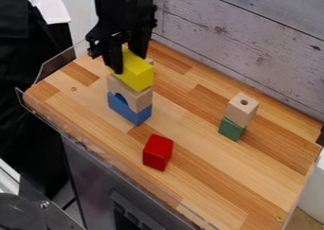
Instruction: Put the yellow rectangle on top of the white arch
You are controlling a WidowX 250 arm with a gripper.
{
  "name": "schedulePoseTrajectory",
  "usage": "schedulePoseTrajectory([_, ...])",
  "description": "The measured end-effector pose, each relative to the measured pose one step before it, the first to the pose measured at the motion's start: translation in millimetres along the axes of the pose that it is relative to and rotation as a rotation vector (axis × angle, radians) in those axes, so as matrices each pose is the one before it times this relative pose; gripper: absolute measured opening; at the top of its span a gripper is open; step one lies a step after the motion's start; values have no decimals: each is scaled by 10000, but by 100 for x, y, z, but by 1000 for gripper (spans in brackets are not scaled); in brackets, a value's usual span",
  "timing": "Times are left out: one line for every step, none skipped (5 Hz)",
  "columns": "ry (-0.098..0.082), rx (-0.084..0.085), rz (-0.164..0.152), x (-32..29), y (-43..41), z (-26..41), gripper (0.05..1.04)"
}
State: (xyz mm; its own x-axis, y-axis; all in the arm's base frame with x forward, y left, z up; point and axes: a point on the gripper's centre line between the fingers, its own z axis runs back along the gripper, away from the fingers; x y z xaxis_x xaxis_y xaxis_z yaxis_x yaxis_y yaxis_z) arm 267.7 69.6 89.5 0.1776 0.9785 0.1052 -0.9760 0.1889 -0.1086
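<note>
Wood-strip surface (209,181) took up most of the view, set at a slant. Whitewashed plank wall (240,30) ran along its far side. Grey metal unit (95,172) sat underneath. Clear guard (58,63) stood at the left end of the surface and ran along the near edge.

Black arm came in from the top edge, left of centre, gripper (128,65) pointing down over the stack. Jaws were closed on the yellow rectangle, one on either side of it.

Stack, bottom up: blue block (131,111) on the surface, white arch (139,100) (pale bare wood) directly on it, opening facing the near edge. Yellow rectangle (137,73) was right above the arch, long side running the same way, roughly lined up. Underside looked to be at the arch top; couldn't tell if the arch carried its weight.

Pale block with a round hole in its top (241,111) stood on the right side, on top of a green block (231,129). Red block (157,152) lay alone on the surface, between the stack and the near edge.
</note>
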Motion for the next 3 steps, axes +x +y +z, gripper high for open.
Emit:
schedulePoseTrajectory([207, -67, 120, -495, 67, -115, 545])
schedulePoseTrajectory([144, -54, 111, 92, 50, -9, 545])
schedulePoseTrajectory([70, -46, -105, -35, -56, -42, 545])
